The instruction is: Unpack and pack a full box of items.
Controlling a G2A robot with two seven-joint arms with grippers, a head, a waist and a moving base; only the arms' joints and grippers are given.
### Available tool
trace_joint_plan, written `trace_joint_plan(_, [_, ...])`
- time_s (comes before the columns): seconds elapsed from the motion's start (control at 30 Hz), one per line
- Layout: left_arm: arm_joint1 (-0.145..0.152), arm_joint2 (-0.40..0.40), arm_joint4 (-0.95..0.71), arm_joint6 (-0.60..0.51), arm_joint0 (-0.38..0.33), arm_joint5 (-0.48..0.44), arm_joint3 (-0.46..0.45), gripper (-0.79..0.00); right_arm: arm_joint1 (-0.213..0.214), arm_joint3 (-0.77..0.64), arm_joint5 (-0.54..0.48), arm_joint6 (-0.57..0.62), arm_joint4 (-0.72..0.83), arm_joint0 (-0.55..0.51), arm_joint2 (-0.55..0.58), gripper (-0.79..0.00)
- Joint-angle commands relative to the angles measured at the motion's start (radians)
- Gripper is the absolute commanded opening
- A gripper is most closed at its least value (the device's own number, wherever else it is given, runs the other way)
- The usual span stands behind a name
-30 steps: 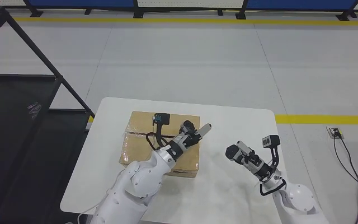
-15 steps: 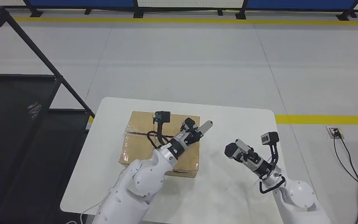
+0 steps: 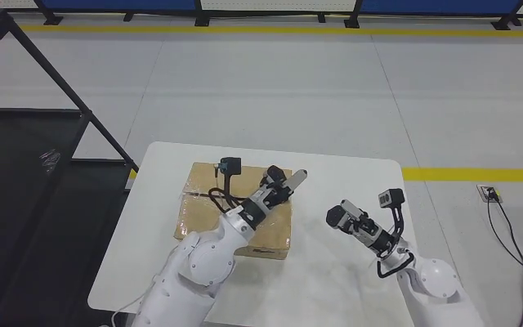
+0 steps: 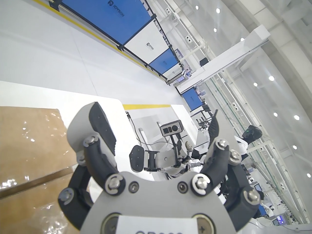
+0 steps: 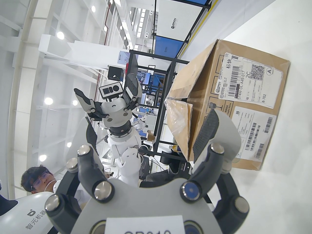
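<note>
- Box [image 3: 198,214] sat closed, taped, side labelled, on worktop [image 3: 343,180].
- Left claw [image 3: 288,176] hung over box's edge, fingers apart.
- Right claw [image 3: 337,215] hovered beside box, fingers apart.

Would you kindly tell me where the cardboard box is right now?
Top view: the cardboard box sits on the white table's left half, its far right corner beneath the left gripper.

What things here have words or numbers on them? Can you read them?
Cardboard box: paper labels on its side carry barcodes, a square code, numbers and characters; the fine print is too small to read.
Blue wall panel: a small dark logo word.
White wall panel: a dark logo word.
Left gripper: a white sticker at its base, its print cut off.
Right gripper: a matching sticker, also cut off.
</note>
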Motion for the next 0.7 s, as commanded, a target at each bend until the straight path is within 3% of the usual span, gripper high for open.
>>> trace_joint_plan(0.0, [0.002, -0.024, -0.021, -0.009, 0.012, -0.006, -0.038, 0.0, 0.0, 0.0, 0.002, 0.0, -0.001, 0.003, -0.003, 0.0])
trace_joint_plan(0.17, [0.02, -0.136, -0.084, -0.07, 0.077, -0.039, -0.195, 0.0, 0.004, -0.012, -0.01, 0.051, 0.022, 0.022, -0.008, 0.0])
trace_joint_plan(0.33, [0.042, -0.336, -0.243, -0.146, 0.153, -0.058, -0.333, 0.0, 0.006, -0.027, 0.015, 0.093, -0.012, 0.064, -0.033, 0.0])
trace_joint_plan(0.57, [0.067, -0.655, -0.333, -0.143, 0.255, -0.08, -0.346, 0.0, 0.006, -0.018, 0.134, 0.173, -0.124, 0.163, -0.126, 0.0])
trace_joint_plan(0.67, [0.073, -0.738, -0.35, -0.143, 0.293, -0.081, -0.313, 0.0, 0.005, -0.037, 0.158, 0.154, -0.233, 0.194, -0.17, 0.0])
